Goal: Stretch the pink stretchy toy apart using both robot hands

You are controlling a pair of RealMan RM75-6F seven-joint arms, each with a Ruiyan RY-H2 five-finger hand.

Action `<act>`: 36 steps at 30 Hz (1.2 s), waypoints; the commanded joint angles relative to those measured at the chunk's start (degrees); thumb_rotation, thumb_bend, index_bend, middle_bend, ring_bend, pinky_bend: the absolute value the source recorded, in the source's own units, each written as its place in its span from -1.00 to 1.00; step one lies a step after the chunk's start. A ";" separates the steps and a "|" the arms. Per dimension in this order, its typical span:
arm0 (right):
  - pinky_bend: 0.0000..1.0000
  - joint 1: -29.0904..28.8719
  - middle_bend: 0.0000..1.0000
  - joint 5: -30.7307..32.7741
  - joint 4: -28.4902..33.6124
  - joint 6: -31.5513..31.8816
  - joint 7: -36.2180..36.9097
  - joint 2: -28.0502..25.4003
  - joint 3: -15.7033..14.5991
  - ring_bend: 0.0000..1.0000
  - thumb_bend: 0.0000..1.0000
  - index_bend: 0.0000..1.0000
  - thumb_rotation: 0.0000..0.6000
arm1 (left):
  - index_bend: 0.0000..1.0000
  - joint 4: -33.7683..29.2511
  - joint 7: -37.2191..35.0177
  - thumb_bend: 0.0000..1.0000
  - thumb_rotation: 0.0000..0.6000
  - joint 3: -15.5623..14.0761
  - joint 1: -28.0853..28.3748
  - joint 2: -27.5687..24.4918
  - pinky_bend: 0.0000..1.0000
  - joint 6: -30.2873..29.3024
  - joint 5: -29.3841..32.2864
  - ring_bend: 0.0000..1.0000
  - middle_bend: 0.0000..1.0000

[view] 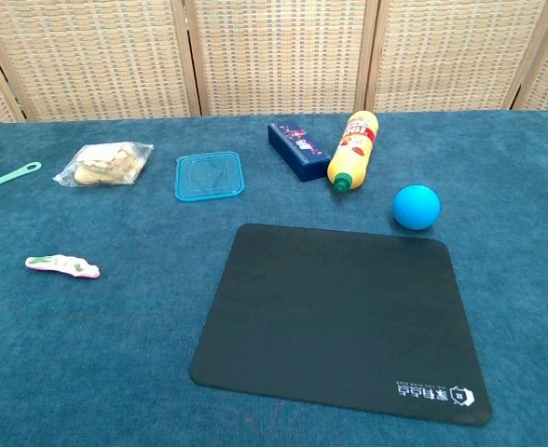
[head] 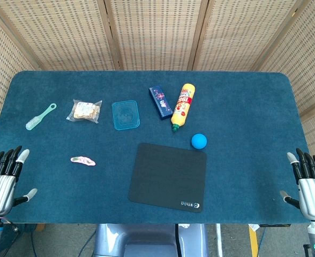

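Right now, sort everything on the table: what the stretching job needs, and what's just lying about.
Job: pink toy, left hand, right hand.

Lying about: brush, snack bag, blue lid, blue box, yellow bottle, ball, black mat.

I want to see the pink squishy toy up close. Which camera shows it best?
The chest view shows the pink stretchy toy best: it looks bigger there, and you can see green marks on it. The head view shows it from above, smaller, lying on the table near the left hand, which is not touching it.
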State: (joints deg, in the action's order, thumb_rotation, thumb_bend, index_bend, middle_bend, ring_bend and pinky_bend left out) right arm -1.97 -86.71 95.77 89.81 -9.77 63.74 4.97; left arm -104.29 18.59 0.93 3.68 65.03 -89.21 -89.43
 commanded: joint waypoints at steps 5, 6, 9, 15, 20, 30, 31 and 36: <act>-1.00 0.06 -1.00 0.10 0.37 -0.21 0.81 -0.48 -0.10 -1.00 -1.00 -1.00 1.00 | -1.00 0.23 -0.18 -1.00 1.00 0.09 0.35 0.08 -1.00 1.20 0.78 -1.00 -1.00; -1.00 0.09 -1.00 0.10 0.44 -0.22 0.91 -0.53 -0.12 -1.00 -1.00 -1.00 1.00 | -1.00 0.35 -0.33 -1.00 1.00 0.12 0.53 0.13 -1.00 1.64 1.01 -1.00 -1.00; -1.00 0.12 -1.00 0.10 0.77 -0.17 1.25 -0.71 -0.10 -1.00 -1.00 -1.00 1.00 | -1.00 1.30 -1.54 -1.00 1.00 0.40 1.70 0.57 -1.00 4.07 2.07 -1.00 -1.00; -1.00 0.08 -1.00 0.58 0.85 -0.49 1.67 -0.90 0.03 -1.00 -1.00 -1.00 1.00 | -0.65 8.10 -6.25 -0.94 1.00 3.29 5.74 3.86 -1.00 10.26 6.31 -1.00 -1.00; -1.00 -0.19 -1.00 0.90 0.70 -1.16 1.60 -0.86 0.05 -1.00 -1.00 -1.00 1.00 | -0.41 16.49 -12.17 -0.74 1.00 5.71 10.21 7.57 -1.00 17.66 10.05 -1.00 -1.00; -1.00 -0.70 -1.00 2.23 0.55 -2.62 1.63 -0.80 0.27 -1.00 -1.00 -1.00 1.00 | -0.19 29.66 -14.50 -0.47 1.00 7.29 17.11 15.42 -1.00 27.37 13.21 -1.00 -1.00; -1.00 -0.71 -1.00 2.29 0.55 -2.69 1.67 -0.82 0.27 -1.00 -1.00 -1.00 1.00 | -0.19 30.43 -14.21 -0.46 1.00 7.32 17.50 16.08 -1.00 27.97 13.59 -1.00 -1.00; -1.00 -0.76 -1.00 2.62 0.57 -2.91 1.96 -0.95 0.34 -1.00 -1.00 -1.00 1.00 | -0.15 33.56 -13.60 -0.41 1.00 7.03 18.99 19.18 -1.00 30.03 14.49 -1.00 -1.00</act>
State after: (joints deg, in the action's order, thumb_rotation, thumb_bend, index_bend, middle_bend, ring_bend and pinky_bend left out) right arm -2.73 -84.09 96.34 86.90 -7.80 62.79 5.31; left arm -71.38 4.91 8.07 22.15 83.46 -59.79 -75.25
